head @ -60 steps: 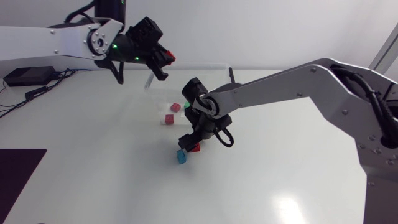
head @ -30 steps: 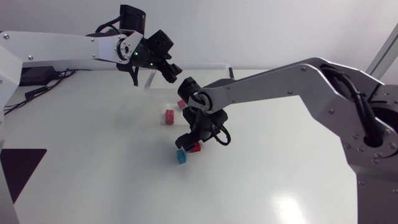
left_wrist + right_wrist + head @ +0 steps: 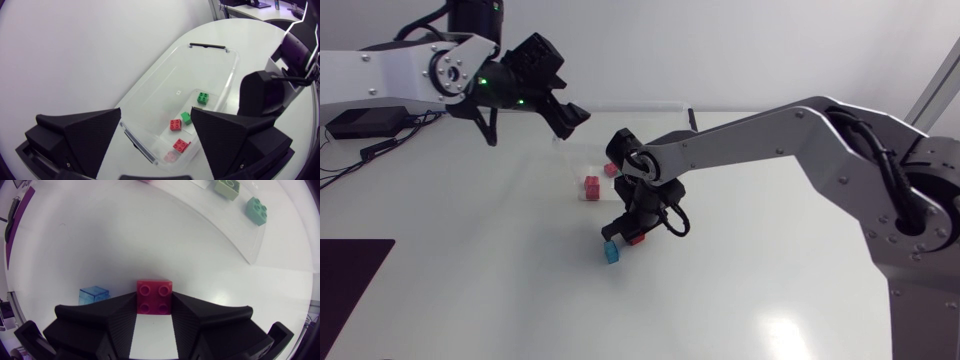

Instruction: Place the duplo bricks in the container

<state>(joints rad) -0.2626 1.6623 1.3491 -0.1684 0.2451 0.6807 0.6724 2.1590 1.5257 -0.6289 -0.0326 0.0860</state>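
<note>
A clear plastic container [image 3: 655, 106] stands at the back middle of the table, with three red bricks [image 3: 591, 186] and three green bricks [image 3: 203, 97] showing inside it. My left gripper [image 3: 567, 114] hangs open and empty above the container's [image 3: 150, 75] left end. In front of the container, my right gripper [image 3: 633, 236] is down at the table, shut on a red brick [image 3: 154, 297]. A blue brick [image 3: 612, 252] lies just beside its left finger, also seen as the blue brick [image 3: 93, 295] in the right wrist view.
My right arm's dark wrist [image 3: 270, 90] stands close beside the container's near long wall. The container has a black handle [image 3: 690, 118] at its far end. A dark mat [image 3: 350, 280] lies at the table's front left.
My left gripper carried a red brick over the container, opened, let it go and drew back left. My right gripper closed on the red brick on the table.
</note>
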